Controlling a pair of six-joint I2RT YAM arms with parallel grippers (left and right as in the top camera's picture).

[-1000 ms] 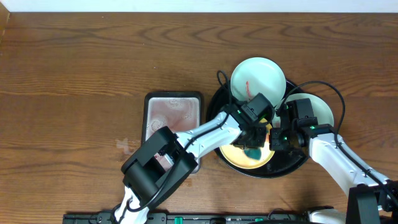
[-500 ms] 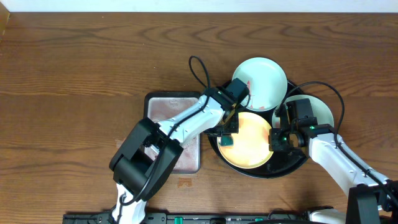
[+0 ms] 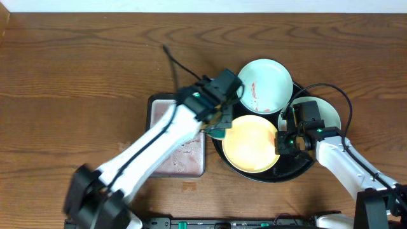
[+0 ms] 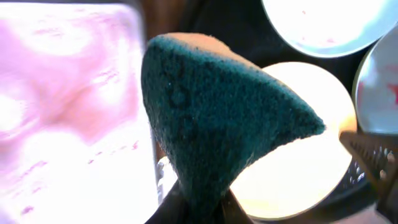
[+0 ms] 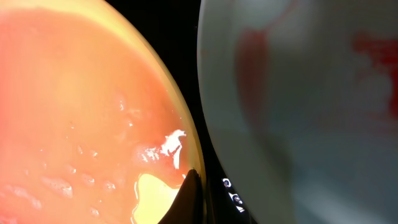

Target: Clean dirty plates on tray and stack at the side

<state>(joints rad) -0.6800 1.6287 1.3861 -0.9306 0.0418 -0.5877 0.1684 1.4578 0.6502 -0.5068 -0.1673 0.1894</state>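
Tiny white marks on the black round tray (image 5: 183, 62), unreadable. Grips a dark green sponge (image 4: 217, 118) in the left tool (image 3: 220, 128), jaws narrow around its lower end, above the tray's left rim, beside the rectangular tray of pinkish liquid (image 3: 191, 152). Has drawn left off the yellow plate (image 3: 251, 145) since half a second ago. Keeps the right tool (image 3: 283, 141) at that plate's right rim, one fingertip (image 5: 186, 199) touching; its jaws are shut. Leaves a red-smeared white plate (image 3: 264, 86) on the tray's far side, a second white plate (image 3: 327, 113) at right.
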